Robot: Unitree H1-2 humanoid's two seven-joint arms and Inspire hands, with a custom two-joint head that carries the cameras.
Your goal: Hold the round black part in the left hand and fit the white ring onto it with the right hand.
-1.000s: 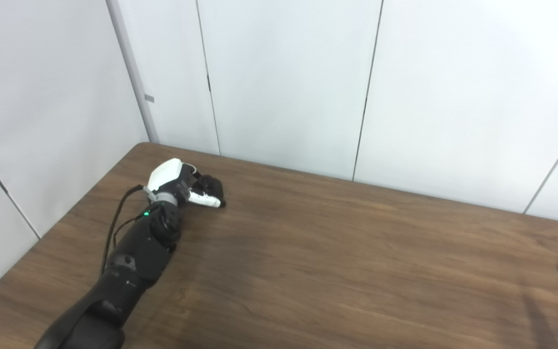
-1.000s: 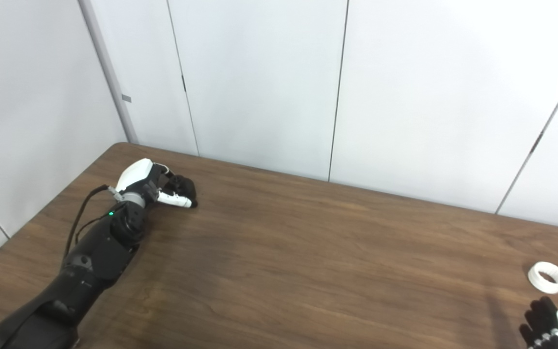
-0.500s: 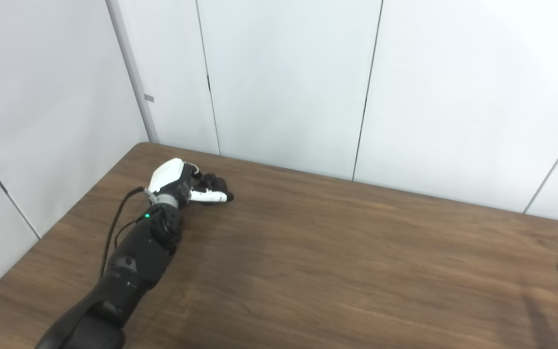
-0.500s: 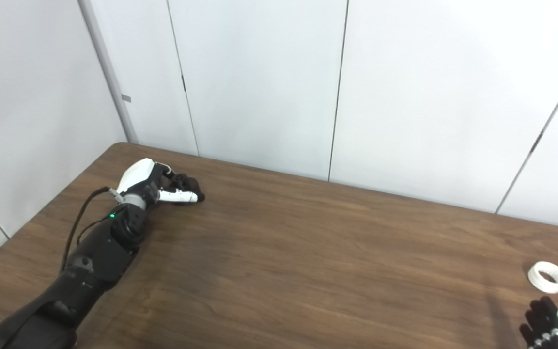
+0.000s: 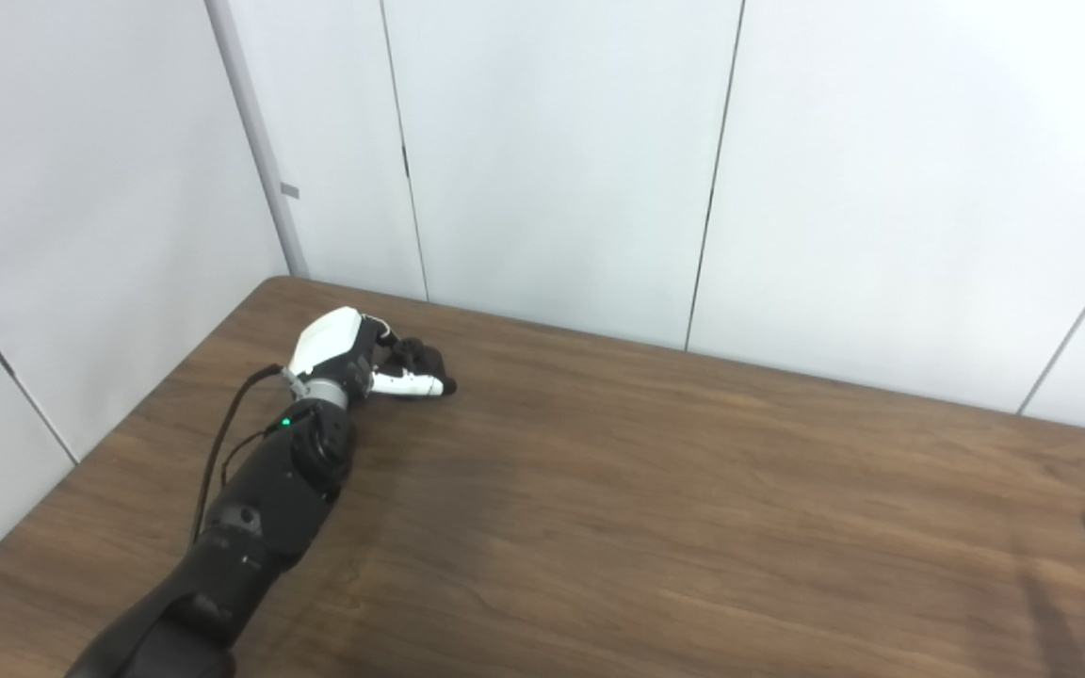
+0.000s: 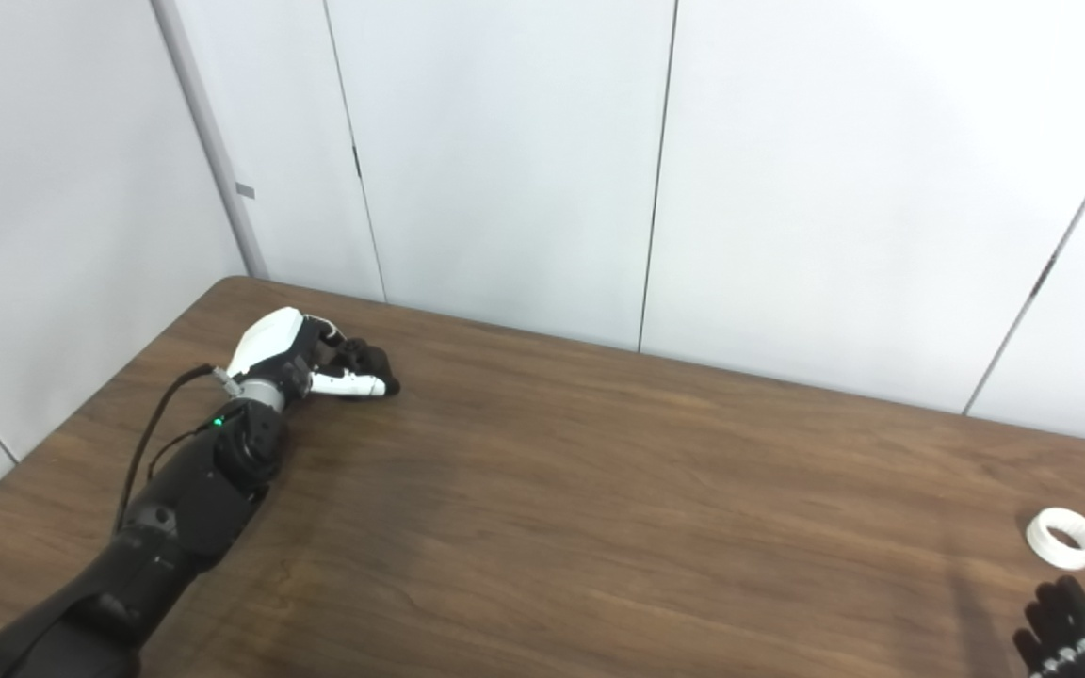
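My left hand (image 5: pixel 368 358) lies on the table at the far left, white back up, dark fingers curled, white thumb stretched to the right. A dark lump (image 5: pixel 415 356) sits between the fingers and thumb. It looks like the round black part, but I cannot separate it from the black fingers. The hand also shows in the right eye view (image 6: pixel 312 358). The white ring (image 6: pixel 1063 539) lies flat on the table at the far right. Only the fingertips of my right hand (image 6: pixel 1060 626) show at the bottom right corner, just short of the ring, spread apart and holding nothing.
The brown wooden table (image 5: pixel 655 508) runs across the view, with white wall panels (image 5: pixel 552 160) close behind its far edge and along its left side. A black cable (image 5: pixel 222 443) runs along my left forearm.
My left thumb has swung out from pointing down-right to lying more level and farther right, and the dark lump in the hand looks smaller. The right hand and the ring have barely moved.
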